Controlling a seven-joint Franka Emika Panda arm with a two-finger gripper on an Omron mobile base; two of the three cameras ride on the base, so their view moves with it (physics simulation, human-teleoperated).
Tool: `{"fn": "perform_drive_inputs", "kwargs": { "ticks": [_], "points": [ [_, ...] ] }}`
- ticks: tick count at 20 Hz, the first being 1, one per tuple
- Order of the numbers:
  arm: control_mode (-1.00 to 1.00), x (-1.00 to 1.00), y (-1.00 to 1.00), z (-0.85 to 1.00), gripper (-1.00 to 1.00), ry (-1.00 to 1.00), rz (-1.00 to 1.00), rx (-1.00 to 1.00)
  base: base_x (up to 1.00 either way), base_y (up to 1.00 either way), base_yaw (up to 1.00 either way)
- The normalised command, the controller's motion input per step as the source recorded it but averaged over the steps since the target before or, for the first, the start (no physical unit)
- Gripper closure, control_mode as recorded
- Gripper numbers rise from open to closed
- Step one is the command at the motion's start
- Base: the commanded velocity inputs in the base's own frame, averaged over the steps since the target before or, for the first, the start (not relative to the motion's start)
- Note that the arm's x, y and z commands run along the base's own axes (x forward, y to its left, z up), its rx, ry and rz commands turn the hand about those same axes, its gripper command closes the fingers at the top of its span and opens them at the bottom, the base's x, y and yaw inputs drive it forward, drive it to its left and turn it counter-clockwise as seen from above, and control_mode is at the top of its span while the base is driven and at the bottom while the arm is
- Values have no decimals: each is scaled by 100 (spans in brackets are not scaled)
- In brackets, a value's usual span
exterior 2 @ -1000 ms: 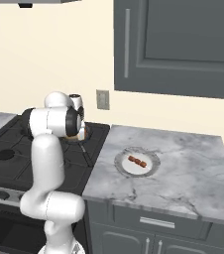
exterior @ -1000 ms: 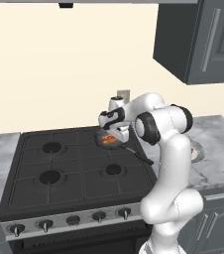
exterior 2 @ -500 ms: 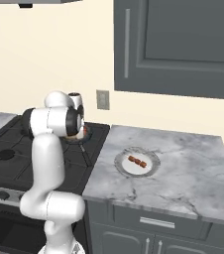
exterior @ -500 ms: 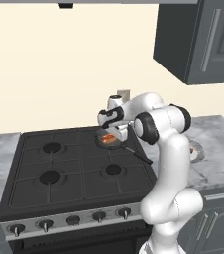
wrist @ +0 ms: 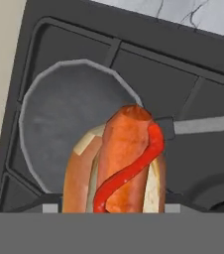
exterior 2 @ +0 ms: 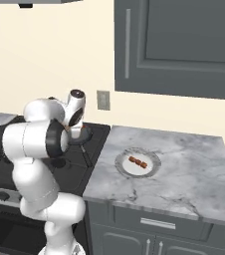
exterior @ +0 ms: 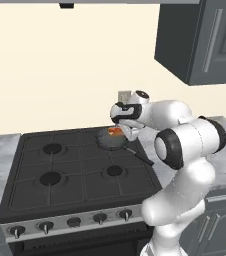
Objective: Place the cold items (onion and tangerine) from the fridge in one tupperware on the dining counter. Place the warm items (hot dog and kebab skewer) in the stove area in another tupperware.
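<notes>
**Hot dog's in your hand, up off the pan**

Going left to right for you: the stove [exterior: 60, 170] takes up the left side, and the dark frying pan [exterior: 111, 141] sits on its back right burner with the handle pointing toward the front right. Your hand [exterior: 119, 131] is right over that pan, closed on the hot dog [wrist: 119, 163]. In the hand view you can see the bun and the ketchup squiggle sitting close up, with the grey pan [wrist: 64, 119] below and behind it. Further right, past the stove edge, the marble bench [exterior 2: 184, 169] carries a round plate [exterior 2: 127, 167], and the kebab skewer [exterior 2: 138, 162] lies on it, well apart from your hand.
</notes>
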Motion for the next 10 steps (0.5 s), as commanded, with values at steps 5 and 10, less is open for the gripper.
{"fn": "perform_drive_inputs", "kwargs": {
  "ticks": [5,10],
  "points": [
    [-100,-100,-7,100,100,-17,-6,2,0,0,0],
    [-100,-100,-24,100,100,-9,0,-17,0,0,0]
  ]
}}
